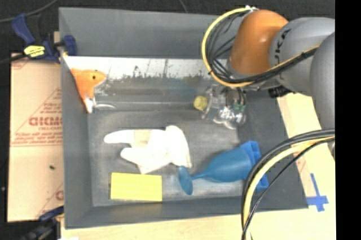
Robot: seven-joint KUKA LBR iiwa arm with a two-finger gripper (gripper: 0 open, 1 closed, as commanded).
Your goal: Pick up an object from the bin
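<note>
My gripper [228, 112] hangs below the orange wrist cover, low over the bin's right side near the far wall. Just left of it lies a small yellow ball [200, 102]. The ball sits at the foot of the bin's scuffed far wall. An orange piece [88, 84] sits in the bin's far left corner. In front of the gripper, a blue plastic goblet [223, 168] lies on its side near the front right.
A white glove [153, 148] lies crumpled in the middle of the bin floor. A flat yellow block [136, 187] rests in the front left part. Black and yellow cables loop around the arm over the bin's right edge.
</note>
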